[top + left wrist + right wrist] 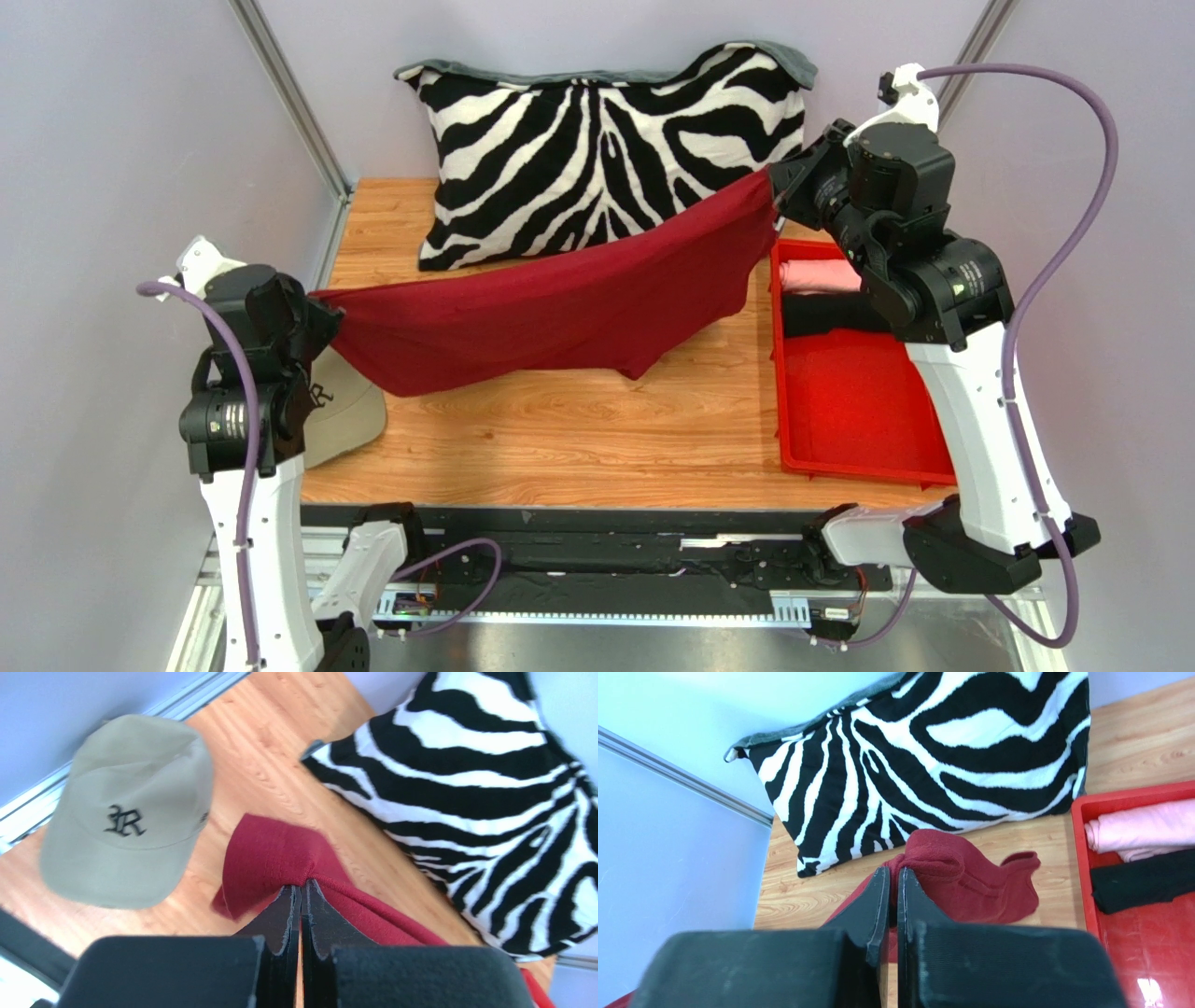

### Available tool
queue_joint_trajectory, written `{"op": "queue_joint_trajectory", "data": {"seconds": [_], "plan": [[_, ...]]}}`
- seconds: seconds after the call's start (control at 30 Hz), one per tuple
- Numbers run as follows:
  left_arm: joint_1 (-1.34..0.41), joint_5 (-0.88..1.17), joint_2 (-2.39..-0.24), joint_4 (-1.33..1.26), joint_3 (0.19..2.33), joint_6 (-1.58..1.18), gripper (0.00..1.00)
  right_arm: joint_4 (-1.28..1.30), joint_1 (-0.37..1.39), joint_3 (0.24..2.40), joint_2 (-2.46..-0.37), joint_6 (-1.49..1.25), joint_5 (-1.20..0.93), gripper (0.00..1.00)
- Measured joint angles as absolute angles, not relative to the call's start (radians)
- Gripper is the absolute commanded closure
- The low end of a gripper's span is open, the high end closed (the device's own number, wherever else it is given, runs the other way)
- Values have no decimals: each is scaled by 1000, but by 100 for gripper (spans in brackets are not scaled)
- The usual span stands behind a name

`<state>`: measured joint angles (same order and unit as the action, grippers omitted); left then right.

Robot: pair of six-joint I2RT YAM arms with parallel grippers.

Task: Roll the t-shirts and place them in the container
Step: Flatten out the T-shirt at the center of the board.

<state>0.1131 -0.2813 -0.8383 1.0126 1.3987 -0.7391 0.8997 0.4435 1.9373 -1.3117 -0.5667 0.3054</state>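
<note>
1. A wooden table (561, 434) carries everything.
2. A zebra-striped pillow (603, 140) sits at its far edge.
3. A red plastic tray (870, 406) sits flat on its right side.
4. A khaki cap (351, 413) rests at its left edge, well apart from the tray.

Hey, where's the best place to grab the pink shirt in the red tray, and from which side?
Probably its middle, from straight above, pinching across its short width. The pink shirt lies as a long bundle across the far end of the tray, with the wall behind and the black shirt close in front, so side approaches look blocked.
</note>
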Motion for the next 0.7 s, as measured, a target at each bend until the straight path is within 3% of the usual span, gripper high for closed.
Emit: {"op": "queue_joint_trajectory", "data": {"seconds": [0.27,0.5,0.6,0.7], "plan": [[113,-205,-1150,918,1601,-762,100,823,373,2041,-1459,-526,281,100],[114,-140,-1528,891,2074,-765,100,789,308,2371,-1720,-525,251,100],[117,-118,-1607,902,2252,-763,100,768,305,2426,-1725,-526,250,100],[126,-103,-1584,911,2283,-761,100,722,305,2347,-1639,-535,244,100]]}}
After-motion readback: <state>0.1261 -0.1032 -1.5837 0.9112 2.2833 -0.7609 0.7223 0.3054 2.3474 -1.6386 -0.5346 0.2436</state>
